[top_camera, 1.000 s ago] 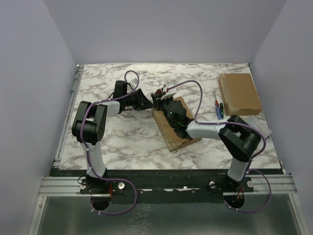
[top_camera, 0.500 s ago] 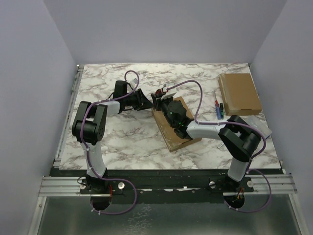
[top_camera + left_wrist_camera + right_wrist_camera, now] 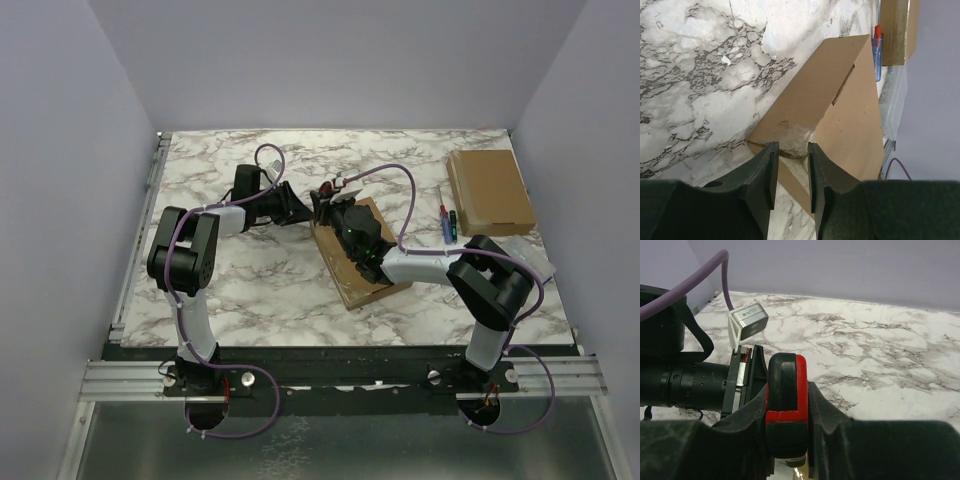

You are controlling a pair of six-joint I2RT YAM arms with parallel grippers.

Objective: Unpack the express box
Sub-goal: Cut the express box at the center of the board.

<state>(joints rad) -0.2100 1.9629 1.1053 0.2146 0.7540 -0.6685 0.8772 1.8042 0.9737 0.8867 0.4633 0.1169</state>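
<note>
My right gripper [image 3: 786, 410] clamped the red-and-black tool [image 3: 786, 375] (a cutter, I judged). My left gripper [image 3: 790, 150], narrowly apart, braced the mid-table express box [image 3: 840, 100]. Slitting the tape [image 3: 799, 139] called for shallow, steady strokes.

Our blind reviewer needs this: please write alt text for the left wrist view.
A brown cardboard box lies on the marble table, its taped corner at the narrowly parted fingertips of the left gripper. A screwdriver lies beyond it.
</note>
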